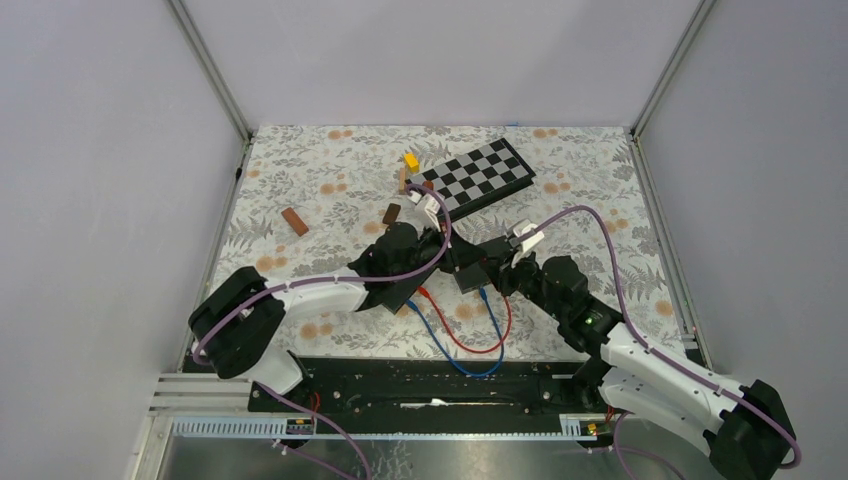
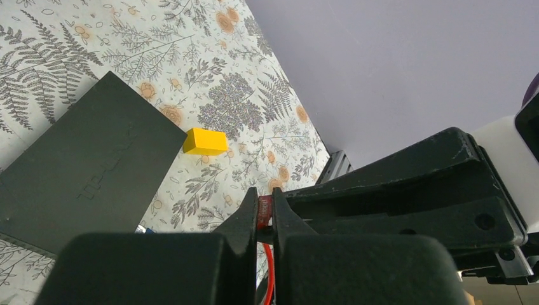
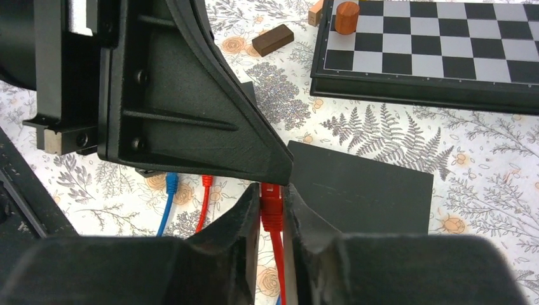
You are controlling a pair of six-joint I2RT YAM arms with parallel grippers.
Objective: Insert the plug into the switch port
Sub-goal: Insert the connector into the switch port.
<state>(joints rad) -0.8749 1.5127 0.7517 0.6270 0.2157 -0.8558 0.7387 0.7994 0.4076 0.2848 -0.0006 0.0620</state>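
Fern-printed cloth on the table (image 1: pixel 300 170), plain grey walls. The left gripper (image 2: pixel 265 204) and right gripper (image 3: pixel 272 190) both pinch the red plug (image 3: pixel 271 213), well above the flat, matte-black switches (image 3: pixel 362 190). Apparent step: regrasp between arms. Next move: squaring the small moulded plug to a port, unseen here; its thin cable (image 3: pixel 278 267) flexes.

We count as follows.
Grippers, two: left gripper (image 2: pixel 264 206), right gripper (image 3: pixel 272 190).
Switches (image 3: pixel 362 190), two.
Chessboard (image 1: pixel 480 175), one.
Cables, two: red cable (image 3: pixel 271 206), blue cable (image 3: pixel 166 203).
Blocks, five: two yellow blocks (image 2: pixel 205 141), reddish block (image 1: pixel 294 221), dark brown block (image 1: pixel 391 213), tan block (image 1: pixel 403 180).
Brown cylinder (image 3: pixel 347 16), one.
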